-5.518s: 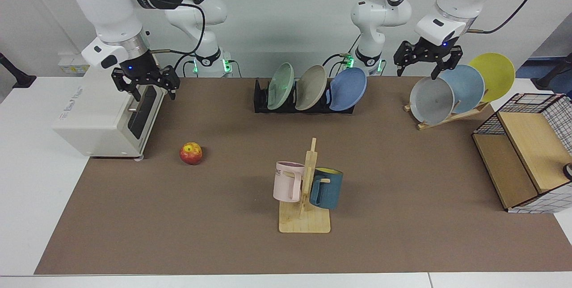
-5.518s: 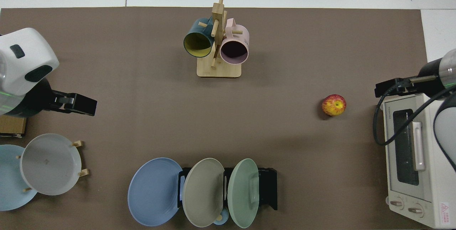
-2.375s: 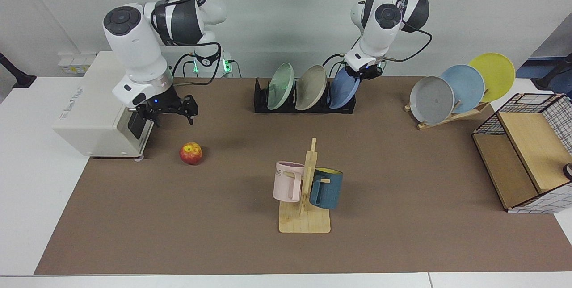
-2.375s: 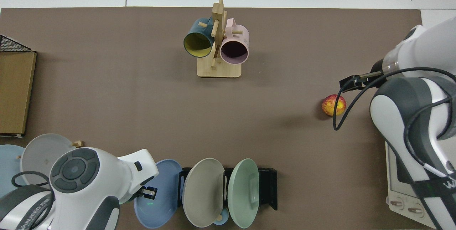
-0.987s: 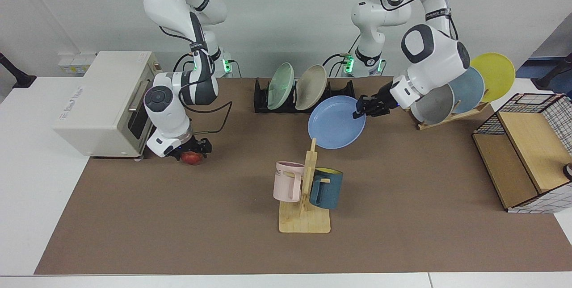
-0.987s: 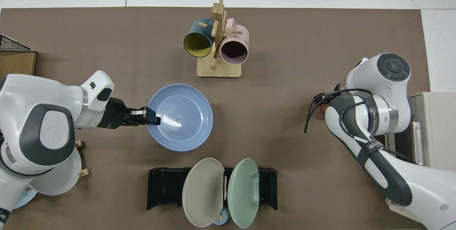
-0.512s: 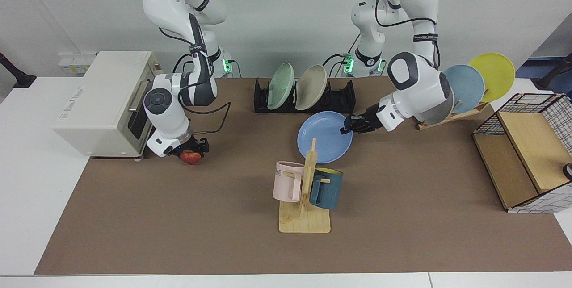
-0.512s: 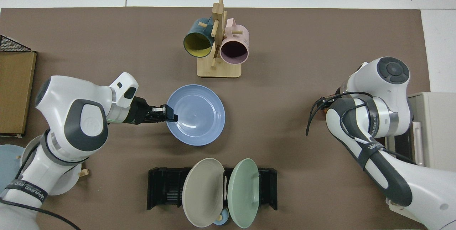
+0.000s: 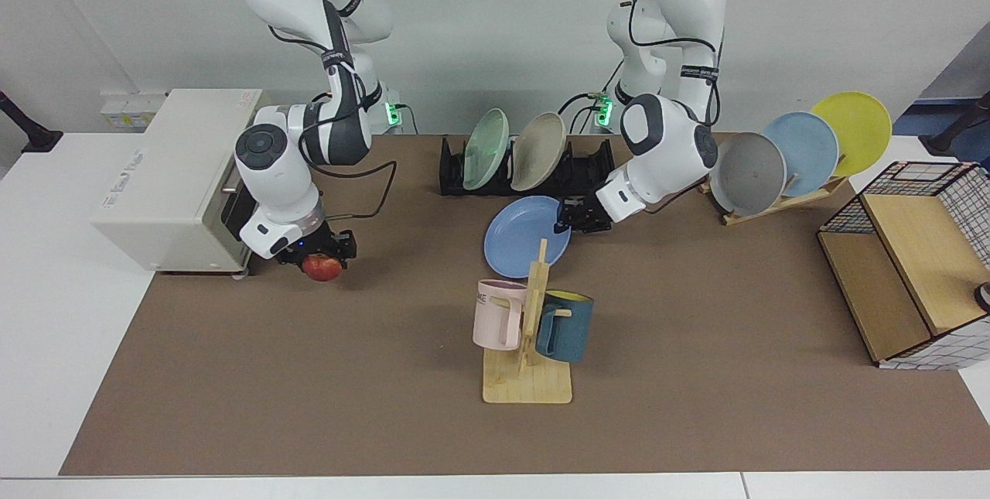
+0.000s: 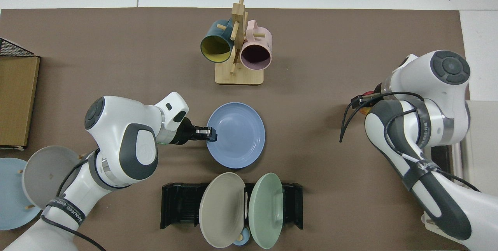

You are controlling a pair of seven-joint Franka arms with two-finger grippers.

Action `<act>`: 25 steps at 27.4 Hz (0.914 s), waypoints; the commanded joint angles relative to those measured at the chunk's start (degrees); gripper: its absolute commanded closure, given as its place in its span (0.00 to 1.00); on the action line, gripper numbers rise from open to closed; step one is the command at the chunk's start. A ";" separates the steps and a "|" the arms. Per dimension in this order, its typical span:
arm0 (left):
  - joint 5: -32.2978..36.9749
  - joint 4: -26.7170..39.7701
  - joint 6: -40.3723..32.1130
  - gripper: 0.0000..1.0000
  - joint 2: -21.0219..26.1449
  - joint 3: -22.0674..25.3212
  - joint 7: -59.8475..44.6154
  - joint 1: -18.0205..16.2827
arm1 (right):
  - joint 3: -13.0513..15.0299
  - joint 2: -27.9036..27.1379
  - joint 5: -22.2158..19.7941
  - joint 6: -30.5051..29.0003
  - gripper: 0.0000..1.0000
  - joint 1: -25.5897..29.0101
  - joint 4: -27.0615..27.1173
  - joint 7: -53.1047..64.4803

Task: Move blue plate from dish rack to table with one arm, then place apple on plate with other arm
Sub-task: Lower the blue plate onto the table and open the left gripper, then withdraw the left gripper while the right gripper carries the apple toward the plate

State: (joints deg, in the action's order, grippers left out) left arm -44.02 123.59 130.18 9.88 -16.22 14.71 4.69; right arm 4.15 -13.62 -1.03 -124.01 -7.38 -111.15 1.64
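Between the dish rack (image 9: 526, 166) and the mug tree (image 9: 528, 329), your left gripper (image 9: 576, 217) has its jaws closed on the rim of the blue plate (image 9: 526, 236), which lies low and nearly flat over the table (image 9: 696, 344); whether it touches the mat cannot be told. The plate is out of the rack but not released. At the toaster oven (image 9: 178, 174), your right gripper (image 9: 319, 251) is closed on the apple (image 9: 322, 268), apparently just clear of the mat. Left to do: let go of the plate, then carry the apple across. A beige plate (image 10: 221, 208) and a green plate (image 10: 266, 208) remain racked just beside the blue plate; the mug tree is near on the other side.
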 commanded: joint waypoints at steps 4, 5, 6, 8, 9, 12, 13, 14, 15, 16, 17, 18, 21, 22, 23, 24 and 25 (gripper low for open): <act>1.66 1.13 1.13 0.68 -1.18 0.49 -2.48 0.94 | -0.19 0.61 -0.46 6.32 1.00 -0.79 6.29 0.56; 1.74 1.04 1.13 0.68 -1.18 0.49 -3.19 0.94 | -0.11 0.61 -0.55 6.85 1.00 -1.05 6.91 0.56; 1.74 0.95 1.04 0.68 -1.27 0.58 -3.80 1.03 | -0.11 0.61 -0.55 7.38 1.00 -1.23 7.52 0.47; 1.92 0.86 0.78 0.67 -1.36 0.58 -4.16 1.12 | -0.19 0.61 -0.46 7.82 1.00 -1.23 8.14 0.39; 2.62 0.86 0.78 0.67 -1.36 0.58 -4.51 1.20 | -0.19 0.70 -0.46 7.91 1.00 -1.32 8.32 0.30; 6.30 0.34 0.34 0.66 -1.88 0.66 -7.14 1.12 | -0.37 1.22 -0.37 7.91 1.00 -1.41 8.32 0.03; 8.05 -0.10 -0.01 0.66 -2.06 0.67 -8.63 1.12 | -0.54 1.31 -0.37 7.91 1.00 -1.41 8.32 -0.05; 9.72 -0.54 -0.71 0.66 -2.41 0.67 -9.78 1.12 | -0.63 1.31 -0.28 8.00 1.00 -1.41 8.32 -0.05; 11.83 -1.15 -1.85 0.66 -2.67 0.75 -11.01 1.03 | -0.72 1.40 -0.20 8.08 1.00 -1.41 8.32 -0.05; 14.11 -2.03 -3.43 0.66 -2.76 0.93 -11.97 0.85 | -0.81 1.40 -0.20 8.09 1.00 -1.41 8.32 -0.05; 15.61 -2.73 -4.66 0.66 -2.85 1.10 -12.59 0.68 | -0.90 1.49 -0.20 8.09 1.00 -1.41 8.32 -0.05; 17.28 -3.70 -6.06 0.66 -3.11 1.28 -13.30 0.50 | -0.90 1.58 -0.20 8.09 1.00 -1.41 8.32 -0.05; 21.77 -6.33 -10.02 0.66 -4.08 1.46 -14.71 -0.02 | -0.98 1.75 -0.02 8.09 1.00 -1.58 8.32 -0.23; 23.26 -7.21 -11.25 0.66 -4.43 1.46 -14.97 -0.37 | -0.98 1.75 0.07 8.17 1.00 -2.02 8.32 -0.49; 25.10 -8.27 -13.09 0.66 -4.78 1.54 -15.50 -0.64 | -0.90 1.75 0.07 8.17 1.00 -2.46 8.32 -0.93; 27.21 -9.32 -14.94 0.66 -5.22 1.72 -16.02 -0.73 | -0.90 1.75 0.07 8.17 1.00 -2.63 8.32 -1.45; 29.32 -10.20 -16.61 0.66 -5.66 1.89 -16.29 -0.73 | -0.98 1.75 -0.02 8.17 1.00 -2.72 8.32 -1.90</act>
State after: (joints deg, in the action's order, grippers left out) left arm -22.46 117.54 121.14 6.50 -14.99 1.07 4.74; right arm 3.40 -12.57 -1.09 -117.18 -9.31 -103.15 1.55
